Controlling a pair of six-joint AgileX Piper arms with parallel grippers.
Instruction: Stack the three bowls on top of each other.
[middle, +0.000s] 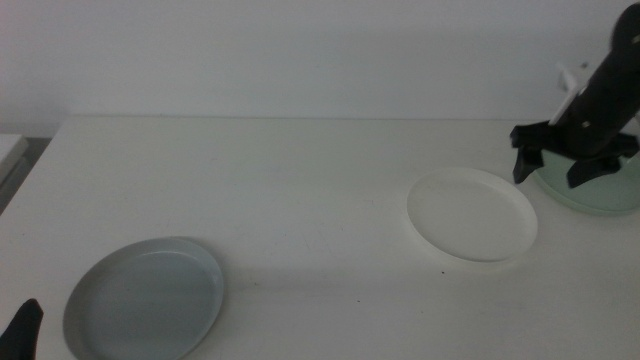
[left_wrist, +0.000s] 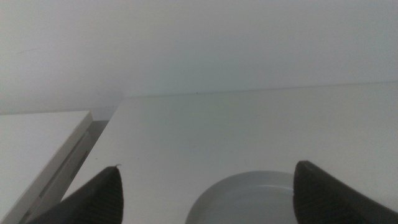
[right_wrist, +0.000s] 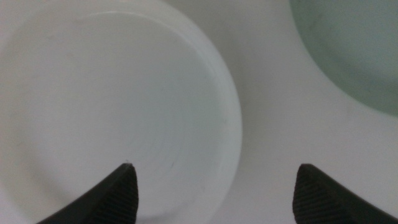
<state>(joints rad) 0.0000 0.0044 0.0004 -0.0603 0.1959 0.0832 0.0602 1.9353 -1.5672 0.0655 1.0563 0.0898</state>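
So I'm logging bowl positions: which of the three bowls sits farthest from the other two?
The grey-blue bowl, alone at the table's near left by the waiting left tool. The white bowl and mint green bowl lie close together under the right tool.

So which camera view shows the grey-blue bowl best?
The middle view: the whole grey-blue bowl lies there on the table, near the left gripper. The left wrist view shows only part of its rim. The right wrist view does not show it.
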